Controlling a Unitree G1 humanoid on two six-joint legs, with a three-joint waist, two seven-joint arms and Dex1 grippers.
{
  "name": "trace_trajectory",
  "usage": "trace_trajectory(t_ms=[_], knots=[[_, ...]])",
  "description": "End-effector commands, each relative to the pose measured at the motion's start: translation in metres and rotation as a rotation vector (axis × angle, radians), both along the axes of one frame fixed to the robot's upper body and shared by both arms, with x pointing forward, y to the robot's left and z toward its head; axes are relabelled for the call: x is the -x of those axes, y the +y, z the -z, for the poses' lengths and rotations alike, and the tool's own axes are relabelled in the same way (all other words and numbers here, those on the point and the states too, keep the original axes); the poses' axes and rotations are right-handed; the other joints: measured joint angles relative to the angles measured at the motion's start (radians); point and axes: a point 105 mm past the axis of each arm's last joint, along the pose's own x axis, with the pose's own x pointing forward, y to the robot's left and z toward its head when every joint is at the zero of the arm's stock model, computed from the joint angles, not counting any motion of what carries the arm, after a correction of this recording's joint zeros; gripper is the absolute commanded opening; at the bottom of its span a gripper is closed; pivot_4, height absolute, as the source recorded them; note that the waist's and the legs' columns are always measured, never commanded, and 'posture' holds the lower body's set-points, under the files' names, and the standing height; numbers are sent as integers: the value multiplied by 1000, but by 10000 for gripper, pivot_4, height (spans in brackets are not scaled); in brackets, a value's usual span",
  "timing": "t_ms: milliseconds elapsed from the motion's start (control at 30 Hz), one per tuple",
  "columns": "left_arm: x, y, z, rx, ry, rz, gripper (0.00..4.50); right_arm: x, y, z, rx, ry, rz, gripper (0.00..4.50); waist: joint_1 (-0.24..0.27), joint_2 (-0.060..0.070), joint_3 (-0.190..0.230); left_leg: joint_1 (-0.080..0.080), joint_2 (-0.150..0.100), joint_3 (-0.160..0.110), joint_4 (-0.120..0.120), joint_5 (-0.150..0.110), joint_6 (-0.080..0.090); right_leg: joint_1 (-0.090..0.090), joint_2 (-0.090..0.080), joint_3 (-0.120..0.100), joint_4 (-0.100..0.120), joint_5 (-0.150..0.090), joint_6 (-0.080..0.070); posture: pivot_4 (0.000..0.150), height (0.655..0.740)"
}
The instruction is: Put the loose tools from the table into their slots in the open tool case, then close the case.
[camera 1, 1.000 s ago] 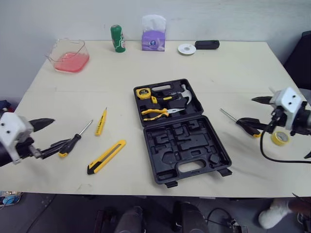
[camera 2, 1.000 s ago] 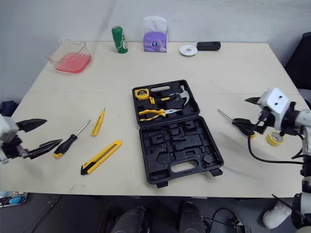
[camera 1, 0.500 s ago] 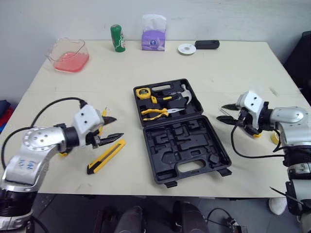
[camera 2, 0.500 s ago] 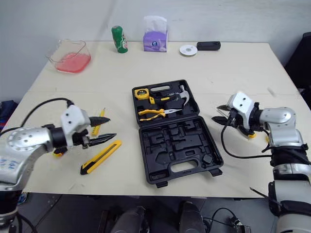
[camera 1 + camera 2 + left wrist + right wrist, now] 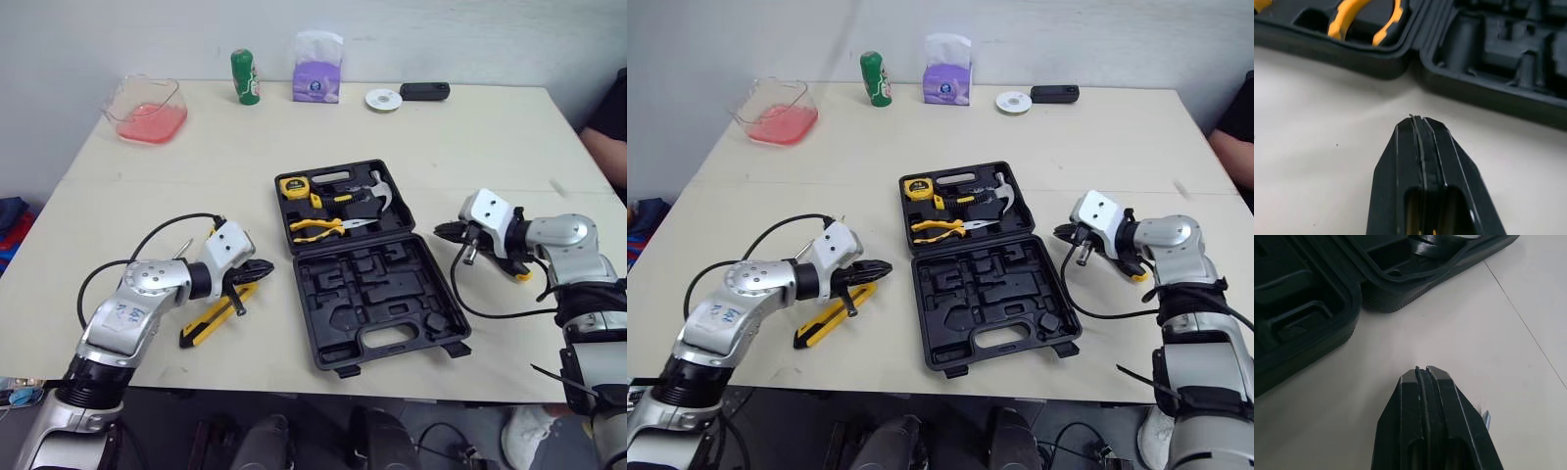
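Since your left gripper (image 5: pixel 266 265) has its fingers pressed flat together, low over the table between the utility knife (image 5: pixel 201 331) and the tool case (image 5: pixel 387 341), it can't take anything as it stands. Wrist view shows a sliver of yellow deep between the fingers. Can't tell if that's a tool caught there or the knife underneath. Push forward from here and the shut tip likely shoves the case sideways, skewing every slot you aim at. Its cable (image 5: pixel 162 226) loops over the spot where the yellow tester (image 5: pixel 210 232) and a screwdriver tip (image 5: pixel 182 248) lie, so pulling the arm back could drag both.

Near half of the case is bare moulded slots. None of the loose tools is stowed yet.

Your right gripper (image 5: pixel 440 231) is likewise closed tight, just beside the case's right edge. A metal shaft tip (image 5: pixel 1485 417) pokes out beside the fingers, and an orange-yellow handle (image 5: pixel 522 275) shows behind the wrist. Can't tell whether the shaft is pinched. If it's only trapped under them, a lift may roll it toward the table edge.

Far half holds pliers (image 5: pixel 318 227), hammer (image 5: pixel 377 189) and tape measure (image 5: pixel 291 186). Bump the case and they may hop out of their seats.

Bowl (image 5: pixel 116 98), bottle (image 5: pixel 244 76) and tissue box (image 5: pixel 317 76) sit well apart at the back, so no risk there.
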Motion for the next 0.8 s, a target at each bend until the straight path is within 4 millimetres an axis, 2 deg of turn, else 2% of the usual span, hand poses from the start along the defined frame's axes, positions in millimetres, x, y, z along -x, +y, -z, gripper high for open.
trace_trajectory(t_ms=[33, 200, 400, 633, 800], knots=[[-9, -9, -6, -11, -30, -13, 581, -3, 3, -2, 11, -21, -4, 0, 0, 0, 0, 0, 0, 0, 0, 0, 0, 0, 0, 0, 0, 0, 0, 1500, 7400], [-17, -18, 3, -46, 9, -10, 581, -4, 15, 9, -5, -10, -32, 0, -4, 0, 0, 0, 0, 0, 0, 0, 0, 0, 0, 0, 0, 0, 0, 1500, 7400], [-28, -26, 0, -23, -22, -29, 581, -4, 30, 8, -39, -46, -85, 0, -6, -1, 0, 0, 1, 0, 0, 0, 0, 0, 1, 0, 0, 0, 0, 1500, 7400], [-35, -18, -3, -33, -51, -49, 581, 0, 44, 15, -75, -41, -136, 0, -5, -1, 0, 0, 1, 0, 1, 0, 0, 0, 1, 0, 0, 0, 0, 1500, 7400], [-38, -25, -9, -22, -98, -18, 581, 7, 52, 16, -59, -67, -190, 0, -3, -1, 0, 0, 1, 0, 1, 0, 0, 0, 1, 0, 1, 0, 0, 1500, 7400]])
